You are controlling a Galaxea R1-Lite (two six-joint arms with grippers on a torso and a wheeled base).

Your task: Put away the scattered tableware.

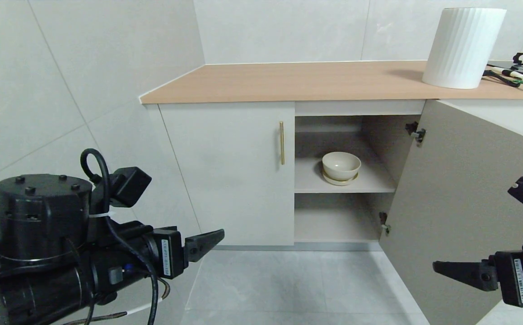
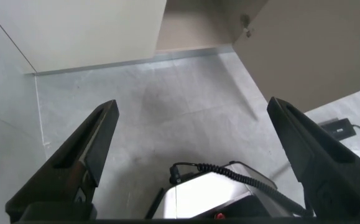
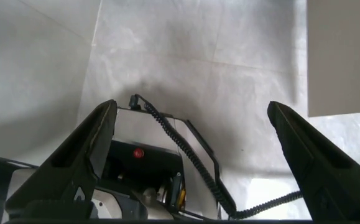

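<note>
A cream bowl (image 1: 341, 165) sits on a small plate (image 1: 339, 181) on the upper shelf (image 1: 374, 183) of a low cabinet whose right door (image 1: 460, 198) stands wide open. My left gripper (image 1: 218, 236) is held low at the left, well short of the cabinet, open with nothing between its fingers (image 2: 86, 155). My right gripper (image 1: 437, 266) hangs low at the right in front of the open door, also open and empty, its fingers (image 3: 316, 162) spread over the floor.
The cabinet's left door (image 1: 230, 171) is shut, with a brass handle (image 1: 282, 142). A wooden countertop (image 1: 288, 81) carries a white ribbed cylinder (image 1: 462, 47) and some utensils (image 1: 521, 74) at the far right. The lower shelf (image 1: 333, 225) is bare. Grey tiled floor (image 1: 297, 284) lies in front.
</note>
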